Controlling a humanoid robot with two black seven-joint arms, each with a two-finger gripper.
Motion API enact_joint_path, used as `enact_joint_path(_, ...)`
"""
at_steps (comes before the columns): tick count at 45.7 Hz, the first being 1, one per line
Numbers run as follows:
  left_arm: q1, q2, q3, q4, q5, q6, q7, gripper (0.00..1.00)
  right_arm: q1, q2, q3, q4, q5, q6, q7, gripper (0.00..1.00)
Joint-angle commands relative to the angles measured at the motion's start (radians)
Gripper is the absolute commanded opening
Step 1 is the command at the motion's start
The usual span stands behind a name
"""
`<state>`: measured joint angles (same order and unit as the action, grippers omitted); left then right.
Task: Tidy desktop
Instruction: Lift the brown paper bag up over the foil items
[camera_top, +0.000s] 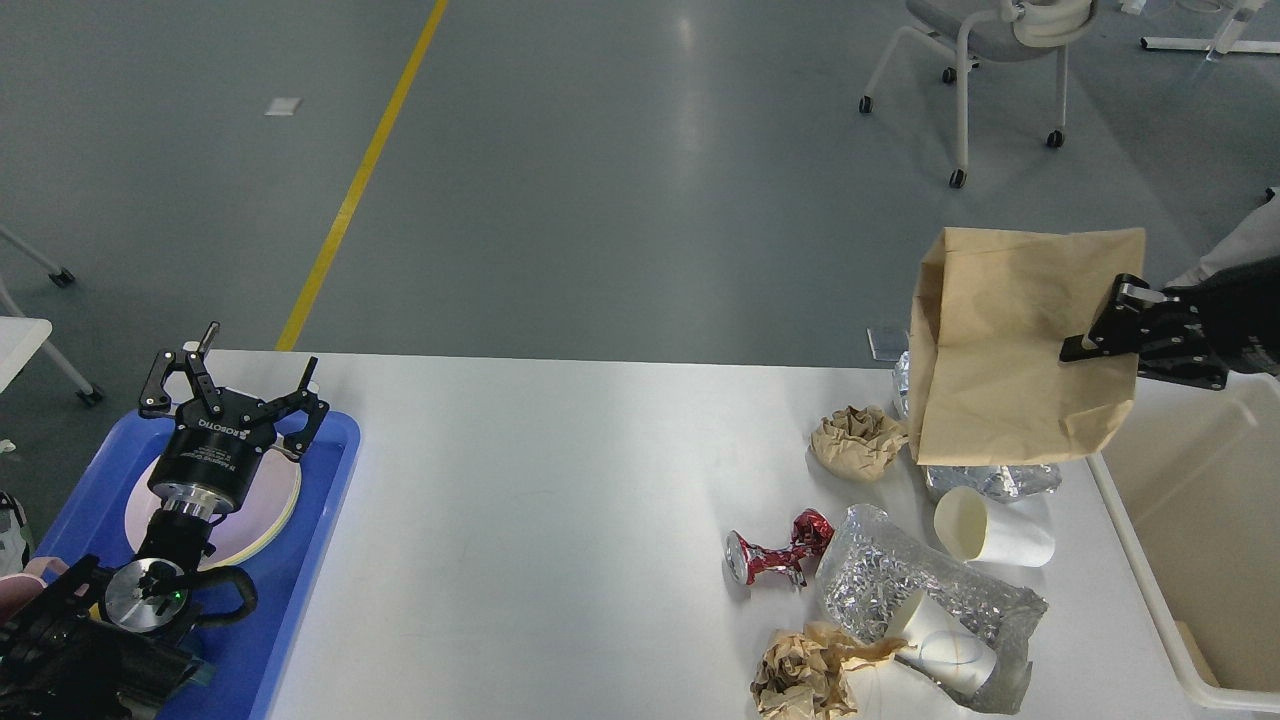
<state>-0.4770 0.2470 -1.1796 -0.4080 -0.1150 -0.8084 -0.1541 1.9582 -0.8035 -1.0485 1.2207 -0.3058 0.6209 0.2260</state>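
The right gripper (1085, 345) pinches the side of a flat brown paper bag (1010, 340), holding it up off the white, smooth, slightly glossy tabletop (540, 480). The bag is creased and hangs with a folded side panel to the left.

Below the right gripper lies a scatter of litter on the tabletop. Directly under the bag sits crinkled silver foil (995, 482), and just beside it a white paper cup (990, 530) lies on its side. Lower left of the gripper are a crumpled ball of brown paper (858, 442), a crushed red can (775, 555) pinched at its waist, and a shiny silver foil bag (880, 570) with another white cup (945, 645) lying against it. A second wad of brown paper (805, 675) lies at the near edge. To the gripper's right and below stands a cream plastic bin (1130, 540).

The left gripper (232, 395) has its fingers spread wide and holds nothing. It hovers over a round pale plate (270, 500) in a blue plastic tray (330, 470) on the left end of the tabletop.
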Motion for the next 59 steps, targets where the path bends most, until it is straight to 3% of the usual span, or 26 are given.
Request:
enact_joint_path(1,0.001,0.000,0.000,0.000,0.000,0.000,-0.001,0.98,0.086,0.110,0.002,0.013,0.001,0.066,0.000,0.00)
enact_joint_path(14,0.001,0.000,0.000,0.000,0.000,-0.002,-0.001,0.98,0.226,0.293,0.025,0.141,0.007,0.095,0.001,0.00)
enact_joint_path(22,0.001,-0.002,0.000,0.000,0.000,-0.002,-0.001,0.98,0.254,0.293,0.048,0.220,0.008,0.095,0.000,0.00)
enact_joint_path(59,0.001,0.000,0.000,0.000,0.000,-0.003,-0.001,0.98,0.219,0.290,-0.030,0.177,0.004,0.077,0.000,0.00)
